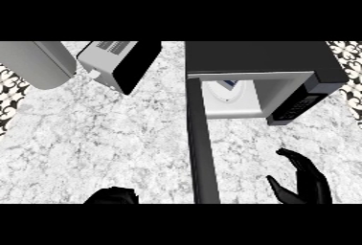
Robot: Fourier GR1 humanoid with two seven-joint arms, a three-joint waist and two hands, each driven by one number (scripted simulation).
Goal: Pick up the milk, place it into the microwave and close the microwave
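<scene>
Currently, the marble table carries the microwave at upper right. Its door stands swung open, edge-on, reaching toward the view's lower edge. A toaster sits at upper left, beside a grey appliance. The milk stands inside the microwave cavity. The right hand hovers right of the door, fingers curved and thumb apart in an open C shape, holding nothing. The left hand shows at the lower edge; its finger state cannot be determined.
</scene>
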